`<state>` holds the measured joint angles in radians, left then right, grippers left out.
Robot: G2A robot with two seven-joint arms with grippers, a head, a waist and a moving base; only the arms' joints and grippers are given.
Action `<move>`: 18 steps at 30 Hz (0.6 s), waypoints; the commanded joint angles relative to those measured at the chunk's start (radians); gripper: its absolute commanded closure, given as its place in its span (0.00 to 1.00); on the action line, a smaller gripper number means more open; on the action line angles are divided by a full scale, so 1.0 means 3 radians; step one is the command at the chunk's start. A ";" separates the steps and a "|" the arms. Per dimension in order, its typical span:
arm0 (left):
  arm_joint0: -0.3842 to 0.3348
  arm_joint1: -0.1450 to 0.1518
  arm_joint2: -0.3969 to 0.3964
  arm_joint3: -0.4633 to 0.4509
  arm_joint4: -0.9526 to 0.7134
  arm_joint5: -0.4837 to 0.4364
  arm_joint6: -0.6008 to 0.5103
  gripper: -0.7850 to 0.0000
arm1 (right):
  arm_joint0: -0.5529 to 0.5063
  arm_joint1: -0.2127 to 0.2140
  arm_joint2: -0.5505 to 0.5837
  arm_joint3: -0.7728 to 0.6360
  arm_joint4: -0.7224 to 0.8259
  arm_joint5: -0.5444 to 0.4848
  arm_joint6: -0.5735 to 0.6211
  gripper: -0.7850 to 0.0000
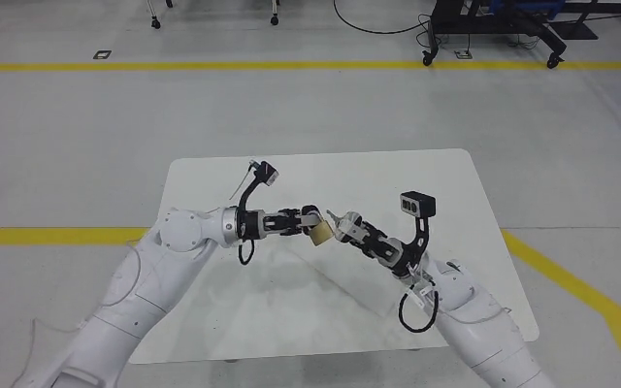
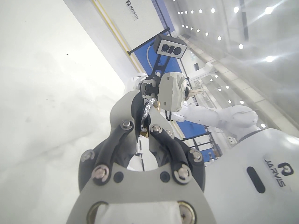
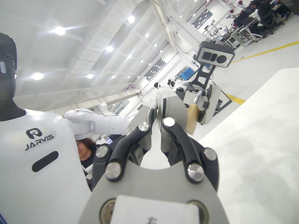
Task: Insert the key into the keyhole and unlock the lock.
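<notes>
One brass lock (image 3: 192,120) in left gripper (image 2: 146,111), slim metal key (image 2: 197,91) in right gripper (image 3: 158,110)

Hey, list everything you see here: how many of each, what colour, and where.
padlock: one, brass with a silver shackle, held in the air by its shackle
key: one, silver, held in the air close to the padlock
table: one, white, under both arms
floor lines: several, yellow, beyond and beside the table
cart: one, black, on the floor beyond the table
left gripper: one, grey and black, shut on the padlock
right gripper: one, grey and black, shut on the key
</notes>
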<state>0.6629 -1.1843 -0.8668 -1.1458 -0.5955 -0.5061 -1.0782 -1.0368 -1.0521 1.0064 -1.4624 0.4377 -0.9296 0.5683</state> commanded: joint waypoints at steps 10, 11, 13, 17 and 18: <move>-0.0126 -0.0217 0.0008 0.0898 -0.1922 0.1002 -0.0805 1.00 | -0.0452 0.0147 0.0778 -0.0191 0.0550 -0.0276 0.0155 1.00; -0.0184 -0.0233 0.0065 0.0938 -0.1806 0.1052 -0.0884 1.00 | -0.0490 0.0155 0.0817 -0.0201 0.0608 -0.0276 0.0186 1.00; -0.0200 -0.0238 0.0077 0.0955 -0.1777 0.1053 -0.0898 1.00 | -0.0503 0.0158 0.0824 -0.0204 0.0633 -0.0269 0.0201 1.00; -0.0200 -0.0238 0.0077 0.0955 -0.1777 0.1053 -0.0898 1.00 | -0.0503 0.0158 0.0824 -0.0204 0.0633 -0.0269 0.0201 1.00; -0.0200 -0.0238 0.0077 0.0955 -0.1777 0.1053 -0.0898 1.00 | -0.0503 0.0158 0.0824 -0.0204 0.0633 -0.0269 0.0201 1.00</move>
<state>0.6029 -1.2558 -0.8438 -0.8594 -1.1285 -0.1902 -1.3477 -1.1875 -1.0048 1.2535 -1.5236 0.6274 -1.0103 0.6287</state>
